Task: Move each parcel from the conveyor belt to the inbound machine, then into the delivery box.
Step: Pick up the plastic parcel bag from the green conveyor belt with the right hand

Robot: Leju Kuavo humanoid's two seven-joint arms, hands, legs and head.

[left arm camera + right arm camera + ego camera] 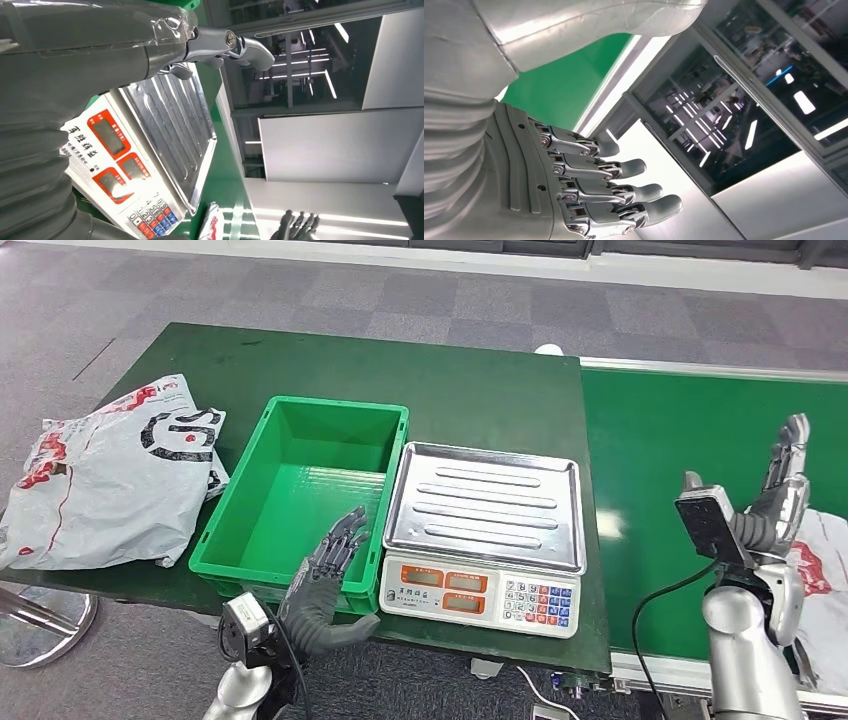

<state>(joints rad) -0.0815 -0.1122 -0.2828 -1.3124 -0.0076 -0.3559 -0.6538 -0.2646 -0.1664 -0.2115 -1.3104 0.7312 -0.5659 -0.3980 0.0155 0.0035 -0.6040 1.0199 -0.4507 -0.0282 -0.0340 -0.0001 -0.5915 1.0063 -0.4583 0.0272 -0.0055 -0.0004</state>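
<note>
A white parcel with red print [820, 590] lies on the green conveyor belt [700, 440] at the right edge, partly hidden behind my right arm; a corner of it shows in the left wrist view [214, 222]. My right hand [780, 495] is raised above the belt beside that parcel, fingers spread and empty [589, 190]. The scale with a steel pan [487, 502] stands in the middle, its keypad [150, 220] facing me. The green box [300, 495] is empty. My left hand [325, 575] hovers open at the box's near right corner.
A large grey-white bag with red and black print [110, 475] lies on the dark green table [450, 380] left of the box. A cable runs below the scale. Grey carpet floor lies beyond the table.
</note>
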